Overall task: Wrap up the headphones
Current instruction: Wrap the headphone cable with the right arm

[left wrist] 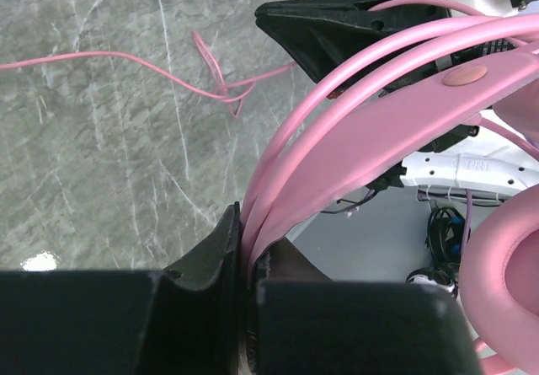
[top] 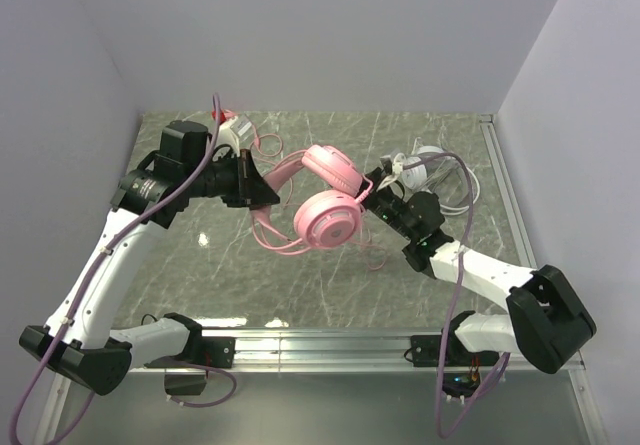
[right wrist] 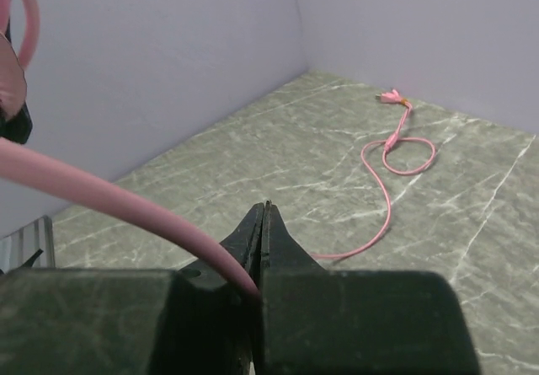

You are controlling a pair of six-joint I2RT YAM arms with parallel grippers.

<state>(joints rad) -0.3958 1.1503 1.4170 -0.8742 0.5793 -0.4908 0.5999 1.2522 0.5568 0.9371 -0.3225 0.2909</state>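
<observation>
The pink headphones (top: 325, 195) hang above the table's middle, with one round cup (top: 327, 219) facing the camera. My left gripper (top: 262, 187) is shut on the pink headband (left wrist: 379, 122); its jaws (left wrist: 245, 226) pinch the band's middle. My right gripper (top: 377, 187) is shut on the pink cord (right wrist: 101, 196) just right of the cups, and the cord enters between its closed fingertips (right wrist: 266, 210). The rest of the cord (right wrist: 383, 181) trails over the table in loops. The white-grey headphones (top: 432, 168) lie at the back right, behind my right gripper.
The pink cord's plug lies at the back left near the wall. The cord's end (right wrist: 392, 97) lies near the back wall. A loose tangle of pink cord (left wrist: 215, 84) rests on the marble table (top: 200, 265). A metal rail (top: 320, 345) runs along the near edge.
</observation>
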